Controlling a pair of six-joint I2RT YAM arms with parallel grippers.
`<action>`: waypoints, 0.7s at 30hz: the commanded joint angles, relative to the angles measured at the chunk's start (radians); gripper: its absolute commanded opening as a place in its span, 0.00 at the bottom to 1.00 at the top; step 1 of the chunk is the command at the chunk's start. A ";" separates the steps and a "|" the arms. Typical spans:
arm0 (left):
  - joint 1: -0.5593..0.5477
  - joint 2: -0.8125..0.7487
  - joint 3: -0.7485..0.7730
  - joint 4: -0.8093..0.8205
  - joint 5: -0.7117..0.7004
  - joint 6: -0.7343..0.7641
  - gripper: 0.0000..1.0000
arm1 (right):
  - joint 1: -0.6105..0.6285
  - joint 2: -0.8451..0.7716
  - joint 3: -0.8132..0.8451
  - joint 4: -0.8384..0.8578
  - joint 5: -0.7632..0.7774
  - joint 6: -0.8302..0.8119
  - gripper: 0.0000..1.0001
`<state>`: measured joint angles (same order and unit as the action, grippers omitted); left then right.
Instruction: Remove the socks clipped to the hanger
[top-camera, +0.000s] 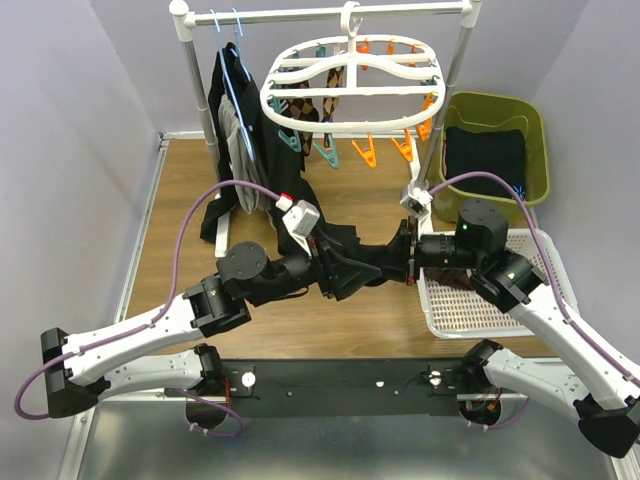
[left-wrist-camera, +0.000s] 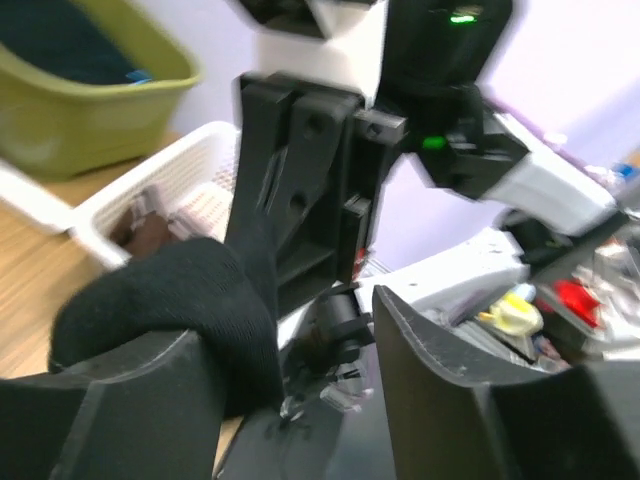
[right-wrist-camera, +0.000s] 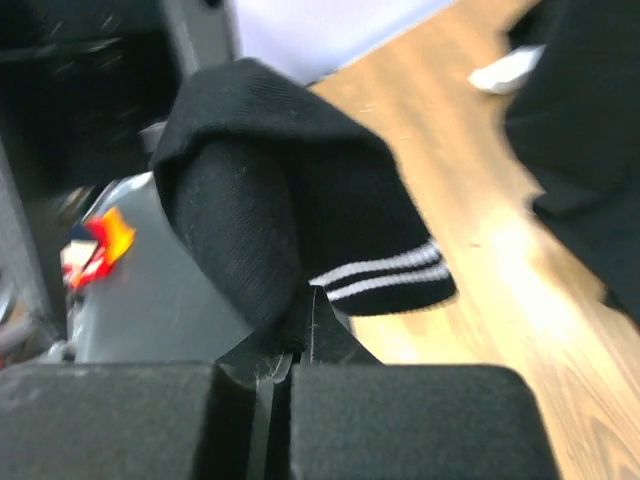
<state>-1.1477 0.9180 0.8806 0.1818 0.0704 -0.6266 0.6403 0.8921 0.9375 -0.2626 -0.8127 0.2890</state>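
Note:
The white oval hanger (top-camera: 352, 62) hangs from the rail at the back, with orange and teal clips below it. Brown diamond-patterned socks (top-camera: 300, 108) stay clipped at its left side. My right gripper (top-camera: 404, 255) is shut on a black sock with white cuff stripes (right-wrist-camera: 260, 200), over the table's middle; its jaws (right-wrist-camera: 290, 350) pinch the fabric. My left gripper (top-camera: 338, 268) faces it, jaws wide open (left-wrist-camera: 300, 400). The same sock (left-wrist-camera: 170, 290) drapes over the left finger.
A white basket (top-camera: 520, 310) at the right holds a brown sock (top-camera: 455, 278). A green bin (top-camera: 541, 150) behind it holds folded dark cloth (top-camera: 485, 155). Black garments (top-camera: 235, 120) hang on blue hangers at the rail's left. A rail post (top-camera: 432, 150) stands close to my right gripper.

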 joint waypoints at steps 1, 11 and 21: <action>0.000 -0.050 0.021 -0.154 -0.225 -0.024 0.65 | -0.002 0.014 0.009 -0.113 0.457 0.068 0.01; 0.000 -0.229 -0.038 -0.249 -0.492 -0.088 0.62 | -0.002 -0.054 -0.016 -0.389 1.502 0.370 0.01; 0.000 -0.280 -0.085 -0.240 -0.497 -0.091 0.60 | -0.004 -0.228 0.040 -0.781 1.929 0.617 0.06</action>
<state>-1.1477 0.6418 0.8074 -0.0505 -0.3912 -0.7113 0.6392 0.7357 0.9306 -0.7929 0.8356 0.7624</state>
